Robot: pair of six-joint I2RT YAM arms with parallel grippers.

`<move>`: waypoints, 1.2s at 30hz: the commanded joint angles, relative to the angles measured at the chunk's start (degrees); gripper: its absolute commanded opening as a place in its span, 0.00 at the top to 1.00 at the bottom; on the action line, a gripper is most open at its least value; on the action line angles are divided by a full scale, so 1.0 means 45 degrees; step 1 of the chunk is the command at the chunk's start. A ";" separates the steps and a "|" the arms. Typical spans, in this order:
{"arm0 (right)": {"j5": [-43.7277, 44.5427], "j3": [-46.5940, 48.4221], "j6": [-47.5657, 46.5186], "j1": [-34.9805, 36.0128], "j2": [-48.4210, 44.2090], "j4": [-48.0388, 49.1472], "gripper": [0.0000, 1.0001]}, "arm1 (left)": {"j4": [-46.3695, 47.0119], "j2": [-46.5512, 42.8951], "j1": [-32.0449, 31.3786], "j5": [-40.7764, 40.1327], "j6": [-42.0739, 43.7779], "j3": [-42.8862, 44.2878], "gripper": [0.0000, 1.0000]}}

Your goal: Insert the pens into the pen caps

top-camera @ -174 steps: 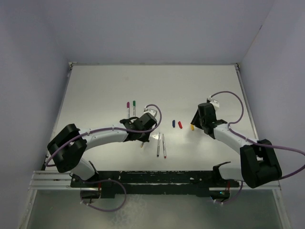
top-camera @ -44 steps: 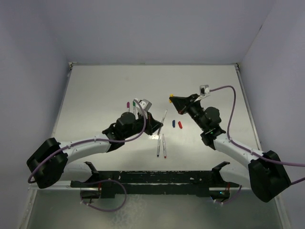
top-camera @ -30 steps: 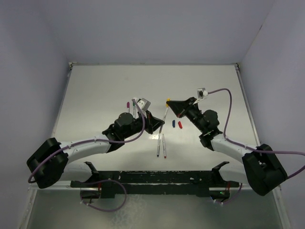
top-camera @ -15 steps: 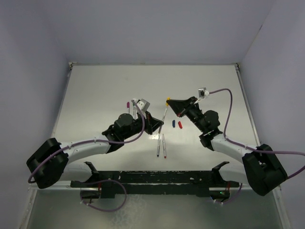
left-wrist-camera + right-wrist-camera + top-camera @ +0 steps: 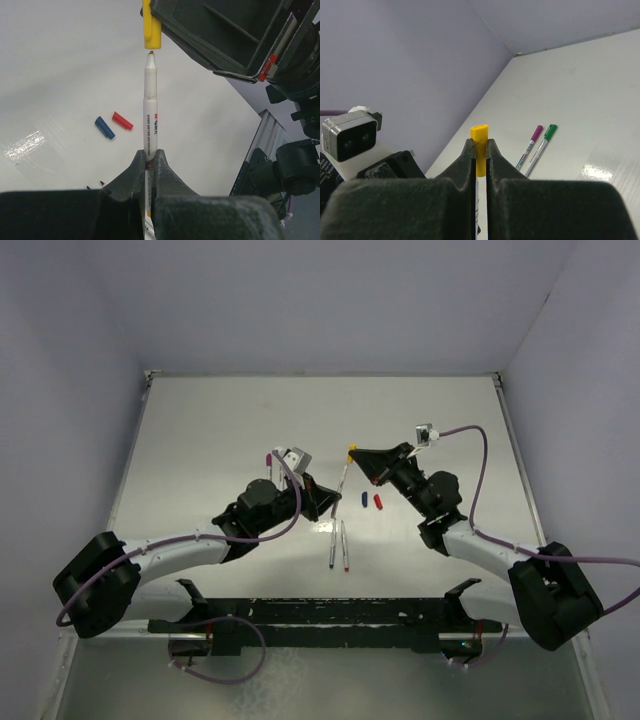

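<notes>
**Operator:** Which step am I at?

**Observer:** You are at the joining itself. Your left gripper (image 5: 151, 159) is clenched on a silvery pen (image 5: 150, 110), and your right gripper (image 5: 479, 146) is clamped on the yellow cap (image 5: 151, 25). The pen tip stands just under the cap mouth, I think not yet inside. Next you need a straight push along the pen, both kept in line.

**Operator:** Anything in the way?

**Observer:** Nothing between them. On the table (image 5: 200, 430) lie a purple pen (image 5: 530, 146) and a green pen (image 5: 540, 145), capped as it seems. Two bare pens (image 5: 333, 545) lie nearer to you. The blue cap (image 5: 104, 127) and red cap (image 5: 122, 120) lie side by side, not touching.
</notes>
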 commanded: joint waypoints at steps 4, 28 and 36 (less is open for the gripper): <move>-0.0311 0.0150 0.0364 0.0056 0.0012 0.1086 1.00 | 0.0710 -0.0142 0.0065 -0.0038 0.0273 0.0074 1.00; -0.0822 -0.0386 0.0997 0.0075 0.0350 0.1644 1.00 | 0.0972 -0.0037 0.0062 -0.0476 0.0167 0.0100 1.00; -0.0891 -0.0462 0.1341 0.0122 0.0569 0.2106 1.00 | 0.1082 0.0135 0.0067 -0.0407 0.0116 0.0113 1.00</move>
